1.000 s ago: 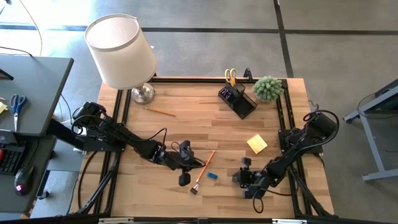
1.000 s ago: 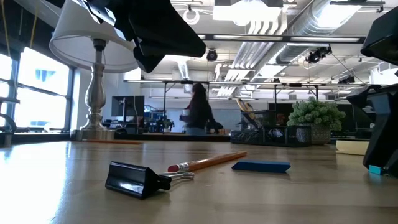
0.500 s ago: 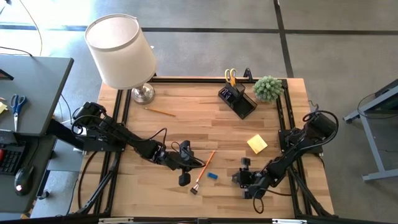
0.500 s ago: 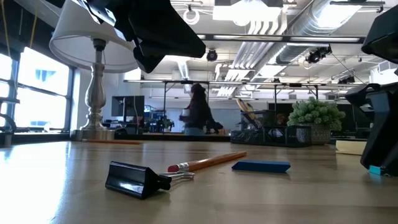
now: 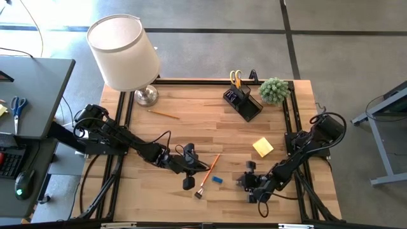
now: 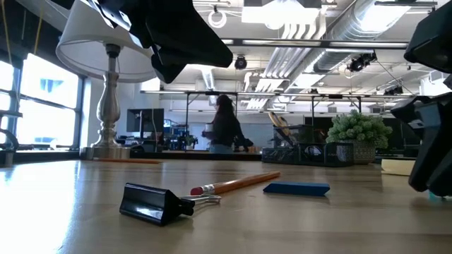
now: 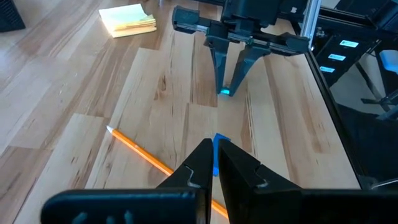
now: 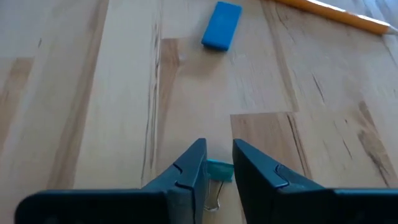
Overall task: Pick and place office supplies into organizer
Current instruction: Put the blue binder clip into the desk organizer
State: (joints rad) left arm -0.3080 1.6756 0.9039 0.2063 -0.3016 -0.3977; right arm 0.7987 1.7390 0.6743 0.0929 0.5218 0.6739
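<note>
Pickup step: right pincer (image 8: 216, 163) down on worktop (image 5: 191, 121), fingers narrowly apart around teal clip (image 8: 219, 170), not yet clamped; next, squeeze, lift toward organizer (image 5: 243, 103). Left pincer (image 7: 213, 163) shut, empty, waiting above pencil (image 7: 138, 149).

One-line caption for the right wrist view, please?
Right gripper closing over a small teal binder clip on the wooden table, blue eraser ahead.

- Two dark, near-black jointed arms, slim along the forearm and bulkier at the base joints.
- Thin black cables loop loosely beside each arm.
- Left gripper (image 5: 189, 166) and right gripper (image 5: 252, 182): two tapering matt-black fingers on a black crossbar.
</note>
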